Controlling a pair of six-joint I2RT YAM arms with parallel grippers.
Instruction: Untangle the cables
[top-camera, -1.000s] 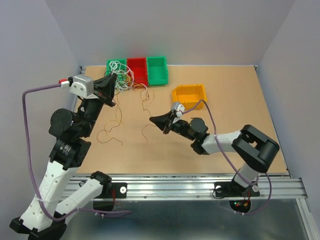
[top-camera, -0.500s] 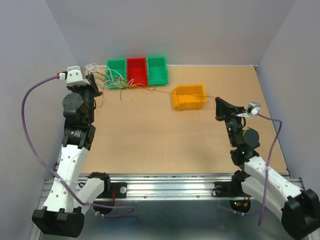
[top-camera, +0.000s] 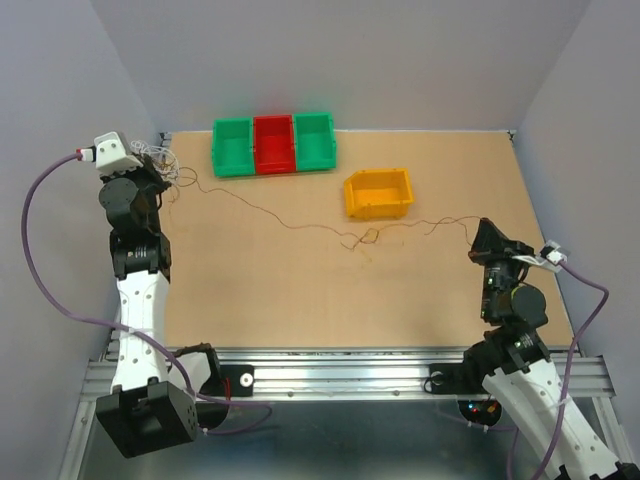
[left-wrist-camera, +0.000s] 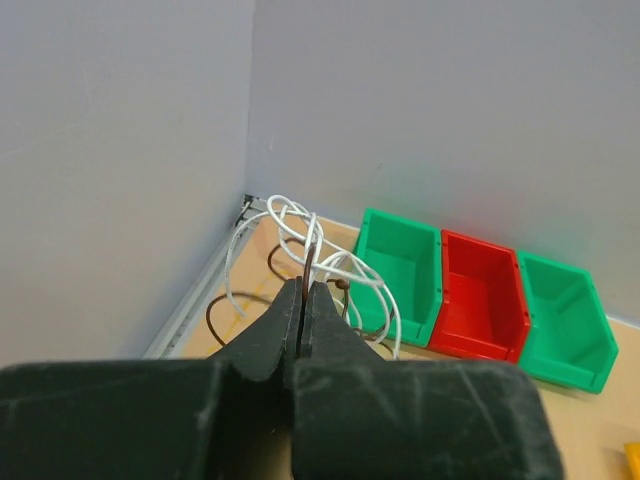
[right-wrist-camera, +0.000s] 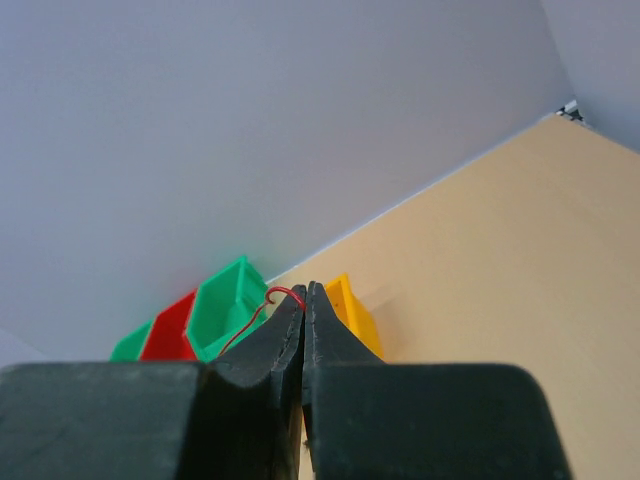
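A thin reddish-brown cable (top-camera: 290, 222) runs stretched across the table between my two grippers, with a small knot (top-camera: 365, 238) near its middle. My left gripper (top-camera: 160, 174) is at the far left corner, shut on a brown strand (left-wrist-camera: 309, 240). White loops (left-wrist-camera: 345, 268) and brown loops bunch just beyond its tips (left-wrist-camera: 304, 286). My right gripper (top-camera: 481, 233) is near the right edge, shut on the red cable's end (right-wrist-camera: 262, 304), which curls out beside its closed tips (right-wrist-camera: 304, 290).
Green (top-camera: 232, 147), red (top-camera: 274, 143) and green (top-camera: 313, 140) bins stand side by side at the back. A yellow bin (top-camera: 378, 193) sits just behind the stretched cable. Walls close in on the left, right and back.
Both arms have swung apart, the left to the far left corner and the right to the right edge. The tangle left the bins and one cable is drawn out long between them.
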